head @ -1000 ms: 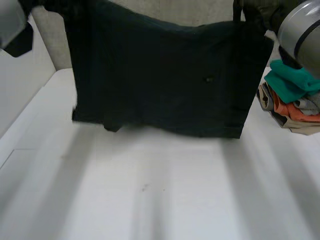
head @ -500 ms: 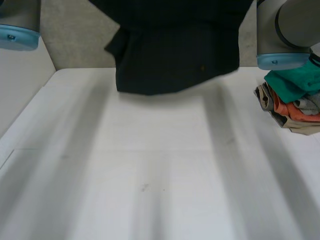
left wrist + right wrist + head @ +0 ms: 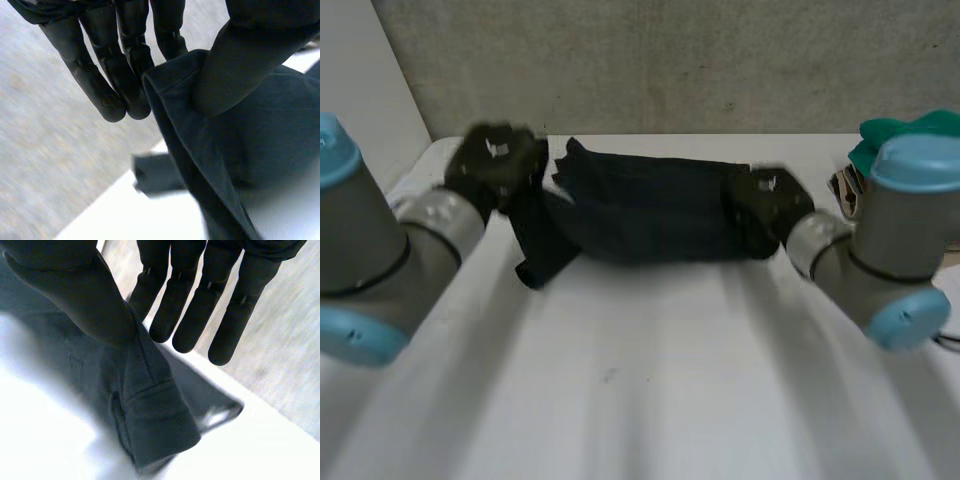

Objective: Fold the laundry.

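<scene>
Head view: dark garment (image 3: pixel 650 210) (bunched) lies on table (image 3: pixel 670 390).

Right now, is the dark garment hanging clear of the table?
No: the dark garment lies bunched on the table between the left hand and right hand.

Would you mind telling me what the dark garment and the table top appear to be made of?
The dark garment looks like soft matte navy-black fabric, woven or knit: it drapes, creases and shows a stitched hem in the wrist views. The table looks like a smooth, hard white board, perhaps laminate or painted.
</scene>
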Tool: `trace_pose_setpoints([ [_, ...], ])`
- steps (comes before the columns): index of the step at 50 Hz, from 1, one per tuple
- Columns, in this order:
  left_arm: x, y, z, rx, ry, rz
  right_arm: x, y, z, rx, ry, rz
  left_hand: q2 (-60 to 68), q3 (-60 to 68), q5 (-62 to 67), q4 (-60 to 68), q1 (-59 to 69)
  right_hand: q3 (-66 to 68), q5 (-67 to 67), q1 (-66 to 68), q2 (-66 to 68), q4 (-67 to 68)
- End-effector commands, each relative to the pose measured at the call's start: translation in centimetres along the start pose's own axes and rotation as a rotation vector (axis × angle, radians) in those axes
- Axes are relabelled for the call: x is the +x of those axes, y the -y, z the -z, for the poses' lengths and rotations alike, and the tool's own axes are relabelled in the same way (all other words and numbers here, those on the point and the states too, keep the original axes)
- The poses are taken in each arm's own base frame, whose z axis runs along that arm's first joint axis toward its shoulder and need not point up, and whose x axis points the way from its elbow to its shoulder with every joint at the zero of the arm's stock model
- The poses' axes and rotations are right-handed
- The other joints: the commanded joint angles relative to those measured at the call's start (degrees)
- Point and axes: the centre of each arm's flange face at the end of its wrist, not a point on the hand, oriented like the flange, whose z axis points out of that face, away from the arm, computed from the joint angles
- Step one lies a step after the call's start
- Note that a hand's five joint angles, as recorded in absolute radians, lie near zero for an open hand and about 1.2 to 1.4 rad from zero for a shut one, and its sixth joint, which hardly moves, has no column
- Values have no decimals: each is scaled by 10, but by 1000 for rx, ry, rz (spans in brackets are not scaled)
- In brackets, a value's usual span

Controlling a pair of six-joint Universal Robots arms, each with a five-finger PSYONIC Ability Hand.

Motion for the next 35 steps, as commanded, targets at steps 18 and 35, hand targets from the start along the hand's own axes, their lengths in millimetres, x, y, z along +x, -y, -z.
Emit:
trace_pose_setpoints([
  [18, 49, -31, 142, -742, -589, -179, -30, -3, 150, -762, 435, 215, 113, 119, 131, 114, 143, 117, 119, 159, 126, 113],
  [35, 43, -22, 37, -380, -351, -198, -20, -18, 118, -640, 292, 165, -484, -478, -466, -483, -454, 117, 119, 159, 126, 113],
])
